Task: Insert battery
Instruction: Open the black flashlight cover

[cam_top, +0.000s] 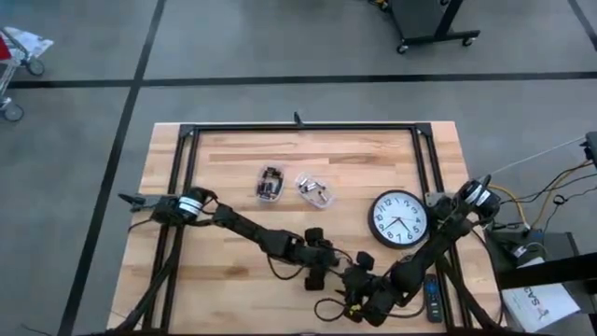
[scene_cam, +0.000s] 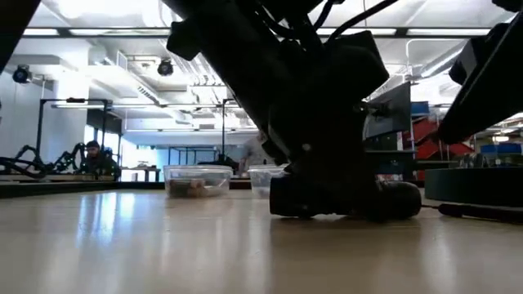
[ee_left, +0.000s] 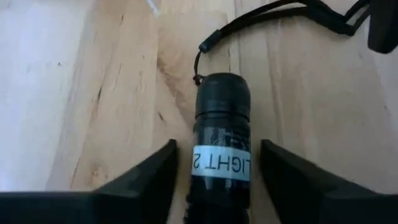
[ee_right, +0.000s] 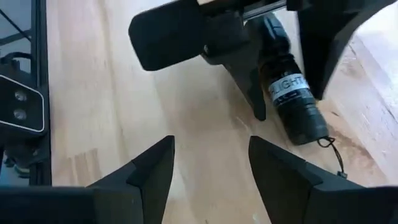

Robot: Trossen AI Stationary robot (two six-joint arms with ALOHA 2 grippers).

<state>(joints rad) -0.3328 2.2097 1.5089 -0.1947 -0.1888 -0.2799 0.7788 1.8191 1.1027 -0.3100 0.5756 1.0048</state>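
I am working over a butcher-block tabletop (cam_top: pixel 233 177) in a wide lab, with two clear tubs (cam_top: pixel 269 183) sitting toward the far side and a wall clock (cam_top: pixel 398 217) lying face up near my right arm. The flashlight (ee_left: pixel 222 134) is lying flat on the wood well in from the near edge, and my left end effector (ee_left: pixel 219 180) is sitting right over it, fingers (ee_left: pixel 149 177) spread apart with the barrel lined up in the gap between them. Its long axis is running straight away from that wrist, tail cap and lanyard (ee_left: pixel 273 18) pointing outward, so the left arm is plainly the nearer one and only needs to close. My right end effector (ee_right: pixel 211 168) is hovering just beside the pair, also parted and holding nothing, with the flashlight lying diagonally ahead of it. I am seeing no loose battery near either arm.
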